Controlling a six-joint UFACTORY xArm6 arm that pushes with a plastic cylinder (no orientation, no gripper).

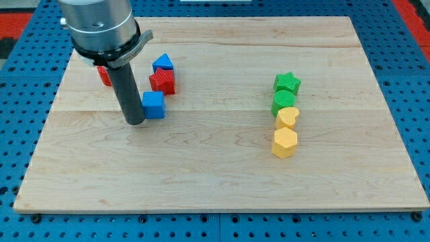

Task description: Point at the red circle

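My tip (135, 122) rests on the wooden board (222, 168) at the view's left, touching or just left of a blue cube (154, 105). A red block (104, 74), possibly the red circle, is mostly hidden behind my rod and arm at the upper left; its shape cannot be made out. A red star-like block (162, 81) sits just above the blue cube. A blue triangular block (162, 63) sits above that.
At the view's right a column of blocks runs top to bottom: a green star (287, 83), a green block (284, 101), a yellow heart (287, 117), a yellow hexagon (285, 142). Blue pegboard (27, 101) surrounds the board.
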